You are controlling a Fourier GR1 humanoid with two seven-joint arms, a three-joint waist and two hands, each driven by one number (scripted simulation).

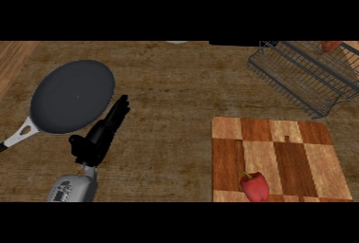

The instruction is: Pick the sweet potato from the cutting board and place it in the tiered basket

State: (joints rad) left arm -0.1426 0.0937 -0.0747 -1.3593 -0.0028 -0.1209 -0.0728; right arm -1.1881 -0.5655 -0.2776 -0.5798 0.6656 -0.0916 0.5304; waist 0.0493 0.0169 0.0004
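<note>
On the bench (175, 95), the left robot hand (101, 133) rests straight-fingered beside a dark pan (70, 95), a red pepper (255, 186) lies on the cutting board (294, 152), and the tiered basket (308, 76) holds what may be the sweet potato (331, 45).

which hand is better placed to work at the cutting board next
Probably the right, though it is out of view. The cutting board and tiered basket lie on the robot's right side, while the left hand rests open beside the frying pan, across the counter from them.
</note>
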